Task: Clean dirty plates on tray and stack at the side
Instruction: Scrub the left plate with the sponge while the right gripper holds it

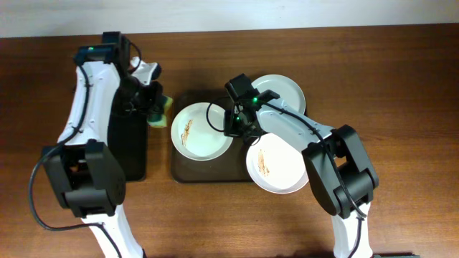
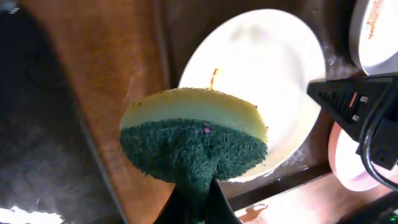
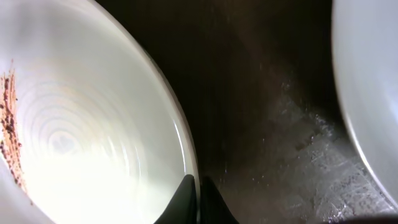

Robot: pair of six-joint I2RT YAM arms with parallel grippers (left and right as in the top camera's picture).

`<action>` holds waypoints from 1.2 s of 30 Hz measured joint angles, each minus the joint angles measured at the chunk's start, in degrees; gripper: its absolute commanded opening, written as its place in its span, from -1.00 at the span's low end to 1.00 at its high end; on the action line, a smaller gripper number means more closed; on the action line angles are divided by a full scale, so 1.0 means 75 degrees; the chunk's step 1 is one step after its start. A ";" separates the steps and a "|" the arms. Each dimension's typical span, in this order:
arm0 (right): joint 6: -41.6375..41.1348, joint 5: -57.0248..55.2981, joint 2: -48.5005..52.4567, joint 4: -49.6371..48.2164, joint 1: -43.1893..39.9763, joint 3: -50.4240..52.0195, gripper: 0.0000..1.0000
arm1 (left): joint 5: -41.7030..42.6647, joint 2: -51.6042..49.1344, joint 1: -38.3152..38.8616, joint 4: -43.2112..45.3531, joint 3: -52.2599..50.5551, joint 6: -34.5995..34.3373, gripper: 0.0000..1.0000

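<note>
1. Black tray (image 1: pixel 133 154): a narrow tray on the tabletop (image 1: pixel 401 72) at the left of the overhead frame, partly under the left arm.
2. Left gripper (image 1: pixel 152 99): above the gap between the black tray and the brown tray. In the left wrist view its fingers (image 2: pixel 174 211) are drawn close together and clamped on the sponge's lower edge.
3. Sponge (image 1: pixel 161 111): a yellow layer over a green scouring layer, held clear of the plates, just left of the left plate's rim.
4. Tray (image 1: pixel 193 168): large, dark brown, at the centre of the overhead frame. Its textured surface looks wet in the right wrist view.
5. Left plate (image 1: pixel 203 130): lies on the tray's left half and carries a thin brown smear on its left side.
6. Right gripper (image 1: pixel 233 127): at the right rim of the left plate. In the right wrist view its fingers (image 3: pixel 180 202) are almost together, and the plate's rim runs into the thin slit between them, so they appear pinched on it.
7. Upper-right plate (image 1: pixel 283 92): at the tray's upper right corner, partly covered by the right arm.
8. Lower-right plate (image 1: pixel 280 170): at the tray's lower right, brown-smeared, reaching past the tray's lower edge.
</note>
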State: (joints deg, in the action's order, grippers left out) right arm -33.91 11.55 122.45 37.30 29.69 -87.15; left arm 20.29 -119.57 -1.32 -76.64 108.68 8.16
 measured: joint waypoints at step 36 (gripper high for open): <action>0.0015 0.0195 0.0020 0.0009 -0.0163 0.0009 -0.91 | -0.1466 -0.0289 0.1448 0.3722 -0.2057 -0.1014 -0.99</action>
State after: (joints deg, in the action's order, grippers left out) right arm -33.80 13.02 122.61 37.36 28.47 -87.09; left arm 9.30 -121.73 9.54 -48.73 93.25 0.56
